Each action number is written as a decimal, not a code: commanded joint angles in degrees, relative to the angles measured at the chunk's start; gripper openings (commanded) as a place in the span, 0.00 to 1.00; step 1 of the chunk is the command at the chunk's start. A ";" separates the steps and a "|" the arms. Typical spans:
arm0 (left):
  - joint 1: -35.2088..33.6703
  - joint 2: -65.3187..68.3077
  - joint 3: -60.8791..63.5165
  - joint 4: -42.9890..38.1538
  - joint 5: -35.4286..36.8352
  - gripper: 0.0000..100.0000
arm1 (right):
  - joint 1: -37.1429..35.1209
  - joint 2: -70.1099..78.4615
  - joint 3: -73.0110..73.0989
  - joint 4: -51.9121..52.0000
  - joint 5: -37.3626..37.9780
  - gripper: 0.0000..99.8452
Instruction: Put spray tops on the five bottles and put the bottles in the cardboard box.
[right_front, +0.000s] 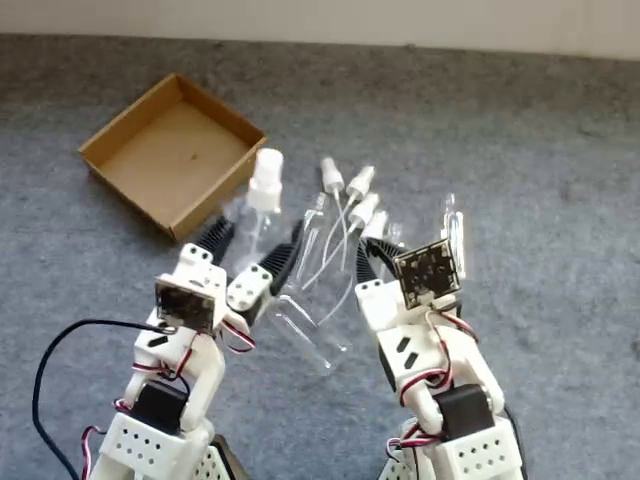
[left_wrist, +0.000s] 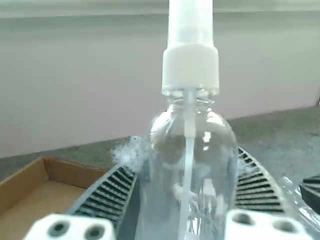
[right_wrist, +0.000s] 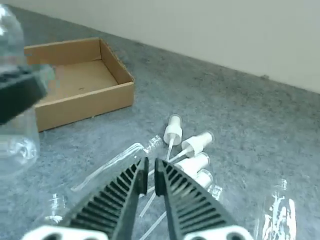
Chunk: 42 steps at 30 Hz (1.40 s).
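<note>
On grey carpeted table (right_front: 540, 140), high view: left gripper (right_front: 250, 242) is clamped on upright capped bottle (right_front: 262, 205), its white top up. It is near the closest corner of the cardboard box (right_front: 170, 150), which sits far left w/ open side up. Right gripper (right_front: 376, 245) hangs w/ its tips at a cluster of four loose spray tops (right_front: 360, 181), their thin tubes trailing toward the arms. Two bare bottles lie on their sides btwn the two arms. Another clear bottle (right_front: 455, 225) lies just beyond the right arm's wrist.

Left wrist view: capped bottle (left_wrist: 192, 150) stands dead centre, w/ black ribbed fingers (left_wrist: 112, 192) pressed to either side of its clear body. White collar sits on the neck, w/ dip tube running down inside. Threads show just under the collar, so can't tell if it is screwed tight. Cardboard box (left_wrist: 30, 187) shows behind one finger, w/ pale wall (left_wrist: 75, 90) beyond.

Right wrist view: right gripper (right_wrist: 151, 172) has fingers together bar a thin slit, nothing btwn them. Just past its tips the four spray tops (right_wrist: 197, 142) lie close side by side on the carpet. A clear bottle lies alongside one finger, neck toward the tops, and another lies by the other finger. Cardboard box (right_wrist: 75, 80) sits well apart, farther back. Dark finger of the left gripper, w/ part of its bottle, is at the frame edge.
</note>
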 joint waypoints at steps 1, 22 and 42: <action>-3.30 -0.92 1.19 -8.09 0.53 0.13 | -0.04 -0.66 4.79 -12.44 0.18 0.02; -9.89 11.74 -22.20 -10.73 0.26 0.13 | -18.42 -0.66 22.46 -34.42 0.18 0.02; 5.14 58.24 -29.67 -36.04 0.79 0.13 | -18.68 -0.66 23.43 -34.42 0.18 0.02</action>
